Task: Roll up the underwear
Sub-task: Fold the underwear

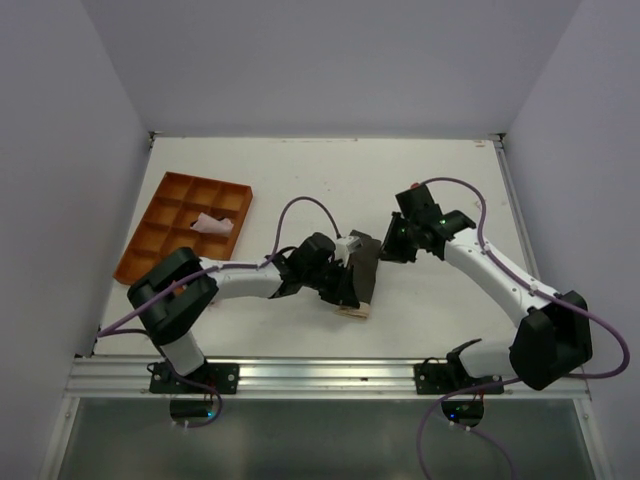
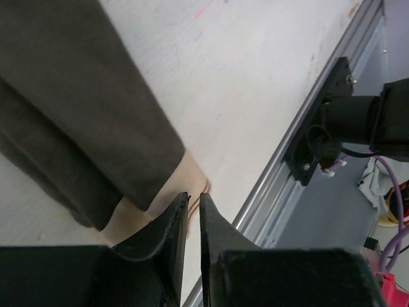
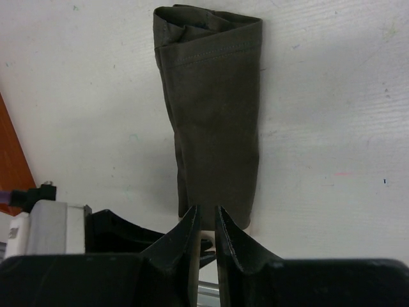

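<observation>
The underwear (image 1: 365,265) lies flat on the white table as a long, narrow, dark brownish-grey strip. Its tan waistband (image 1: 353,311) is at the near end. In the left wrist view the dark cloth (image 2: 77,96) fills the upper left, with the waistband (image 2: 167,192) just ahead of my fingertips. My left gripper (image 1: 345,287) (image 2: 193,195) is at the waistband's corner, its jaws a narrow slit apart with nothing seen between them. My right gripper (image 1: 390,247) (image 3: 206,208) hovers by the strip (image 3: 214,115), also a slit apart and holding nothing.
An orange compartment tray (image 1: 160,230) (image 3: 9,160) stands at the back left with a small pale pink cloth (image 1: 213,224) in one cell. An aluminium rail (image 1: 320,372) (image 2: 300,128) runs along the near table edge. The right arm's black base mount (image 2: 345,121) sits on that rail.
</observation>
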Controlling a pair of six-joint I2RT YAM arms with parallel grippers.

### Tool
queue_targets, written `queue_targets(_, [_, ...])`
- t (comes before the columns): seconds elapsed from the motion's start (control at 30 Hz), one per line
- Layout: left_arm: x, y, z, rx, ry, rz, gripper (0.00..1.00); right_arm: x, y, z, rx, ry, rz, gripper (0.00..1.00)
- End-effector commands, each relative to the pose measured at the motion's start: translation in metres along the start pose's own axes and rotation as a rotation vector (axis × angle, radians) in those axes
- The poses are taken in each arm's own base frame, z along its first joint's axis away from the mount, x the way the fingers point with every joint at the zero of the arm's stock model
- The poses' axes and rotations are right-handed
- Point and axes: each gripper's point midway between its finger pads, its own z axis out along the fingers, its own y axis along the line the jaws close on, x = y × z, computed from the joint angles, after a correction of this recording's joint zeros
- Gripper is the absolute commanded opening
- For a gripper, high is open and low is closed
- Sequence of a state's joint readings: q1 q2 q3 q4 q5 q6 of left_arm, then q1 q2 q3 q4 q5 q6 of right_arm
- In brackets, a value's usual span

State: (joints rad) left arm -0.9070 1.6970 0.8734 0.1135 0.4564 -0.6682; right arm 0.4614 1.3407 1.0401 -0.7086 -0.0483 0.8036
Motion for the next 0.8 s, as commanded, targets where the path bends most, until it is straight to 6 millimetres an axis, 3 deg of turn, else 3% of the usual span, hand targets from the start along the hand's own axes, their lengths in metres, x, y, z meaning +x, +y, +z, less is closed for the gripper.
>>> queue_targets(0.0, [0.01, 0.018, 0.004, -0.042, -0.007, 0.025, 0.16, -0.011, 0.017, -0.004, -0.071, -0.026, 0.0, 0.19])
queue_targets(0.23, [0.021, 0.03, 0.009, -0.062, 0.014, 0.015, 0.16, 0.0, 0.046, 0.011, -0.24, 0.057, -0.043, 0.21])
queue_targets(0.33, [0.023, 0.035, 0.011, -0.074, 0.022, 0.014, 0.15, 0.009, 0.049, 0.026, -0.267, 0.116, -0.056, 0.21])
queue_targets(0.47, [0.03, 0.042, 0.012, -0.088, 0.036, 0.009, 0.15, 0.004, 0.059, 0.04, -0.335, 0.098, -0.049, 0.17])
queue_targets(0.53, [0.035, 0.046, 0.011, -0.097, 0.042, 0.006, 0.15, 0.007, 0.058, 0.051, -0.353, 0.13, -0.008, 0.15])
queue_targets(0.67, [0.042, 0.051, 0.009, -0.109, 0.052, 0.002, 0.14, 0.007, 0.075, 0.076, -0.486, 0.183, 0.007, 0.14])
queue_targets(0.73, [0.045, 0.052, 0.008, -0.112, 0.057, 0.0, 0.14, 0.016, 0.068, 0.096, -0.485, 0.247, 0.043, 0.14])
queue_targets(0.77, [0.048, 0.054, 0.008, -0.116, 0.063, -0.004, 0.14, 0.012, 0.076, 0.098, -0.549, 0.24, 0.031, 0.15])
